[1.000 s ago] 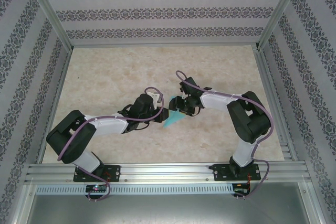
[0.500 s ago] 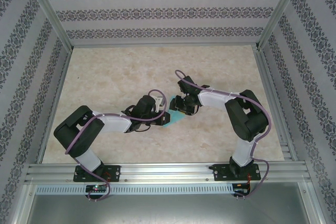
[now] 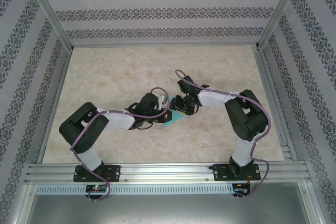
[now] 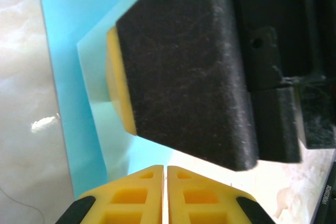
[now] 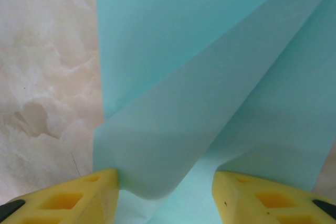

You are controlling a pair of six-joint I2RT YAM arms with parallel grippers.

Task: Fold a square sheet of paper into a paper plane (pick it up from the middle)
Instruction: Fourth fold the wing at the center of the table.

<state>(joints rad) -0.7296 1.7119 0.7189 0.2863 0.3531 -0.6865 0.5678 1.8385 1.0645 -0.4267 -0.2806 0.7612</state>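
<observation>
Left claw (image 4: 165, 182): fingertips pressed together, nothing visibly pinched. Right claw (image 5: 165, 195): half spread, astride a raised flap. Sheet of paper (image 5: 184, 51): turquoise, between and just ahead of both claws, flat on the marbled table (image 5: 47, 77) except for that flap. Progress: early creases apparently made, judging by the layers; no dart outline yet, most folds remain.

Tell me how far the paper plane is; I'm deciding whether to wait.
Done: the turquoise sheet already shows a diagonal folded flap. In hand: the right gripper, jaws open, straddles that raised flap; the left gripper's jaws are shut alongside. Left: further folds; no dart shape yet.
</observation>
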